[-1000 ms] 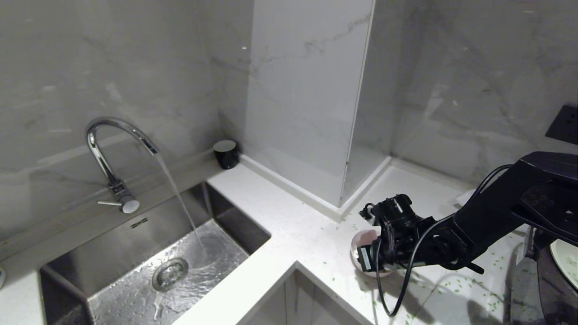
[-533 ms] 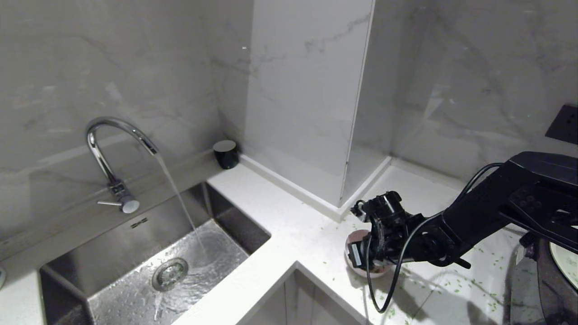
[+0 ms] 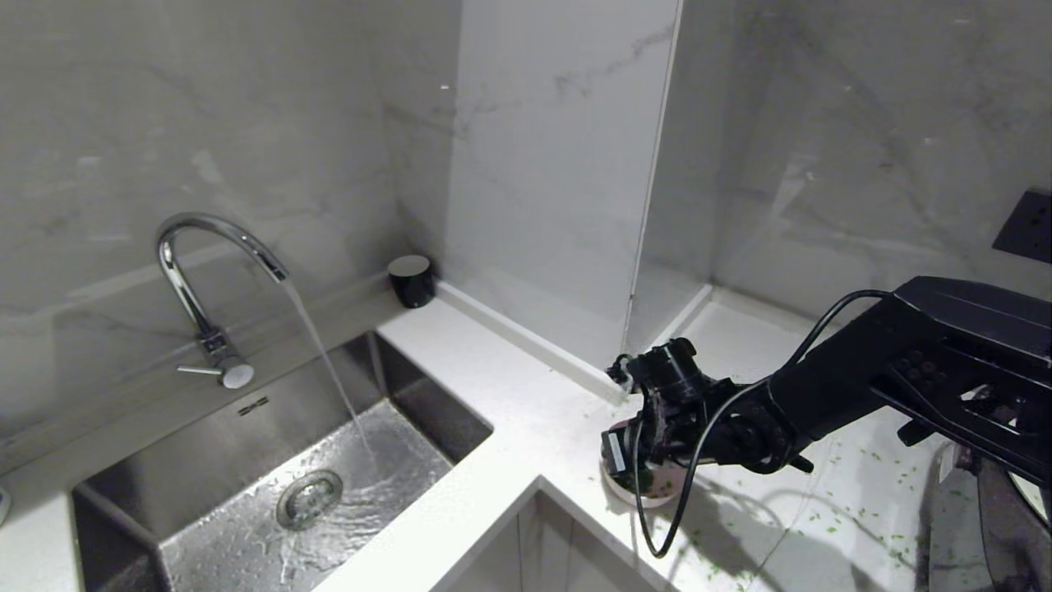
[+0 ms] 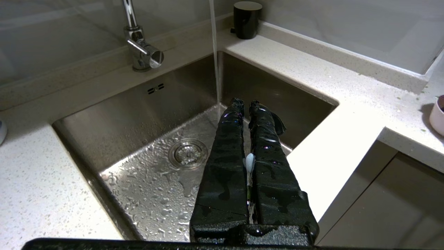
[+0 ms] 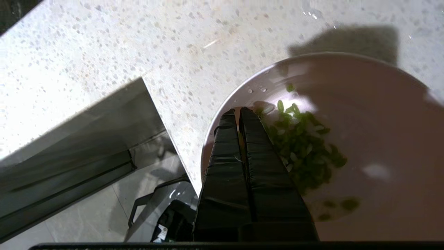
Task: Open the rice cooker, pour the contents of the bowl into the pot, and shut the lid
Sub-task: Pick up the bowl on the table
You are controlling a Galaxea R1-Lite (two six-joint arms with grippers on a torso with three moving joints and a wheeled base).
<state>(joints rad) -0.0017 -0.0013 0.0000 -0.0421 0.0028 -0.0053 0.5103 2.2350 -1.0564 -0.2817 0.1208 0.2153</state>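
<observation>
Near the inner corner of the white speckled table point(image 3: 526, 427), the small pink round bowl point(image 3: 649, 492) now sits closer to the edge than a second ago, carried leftward with the right claw point(image 5: 239, 111). Its fingers are pressed together, tips inside the bowl against the wall beside the chopped green bits point(image 5: 305, 149). More scattered green bits lie on the table behind. Over the steel sink point(image 4: 145, 114), the left claw point(image 4: 244, 103) hangs closed on a small white bit while water runs from the chrome tap point(image 3: 193, 279)
</observation>
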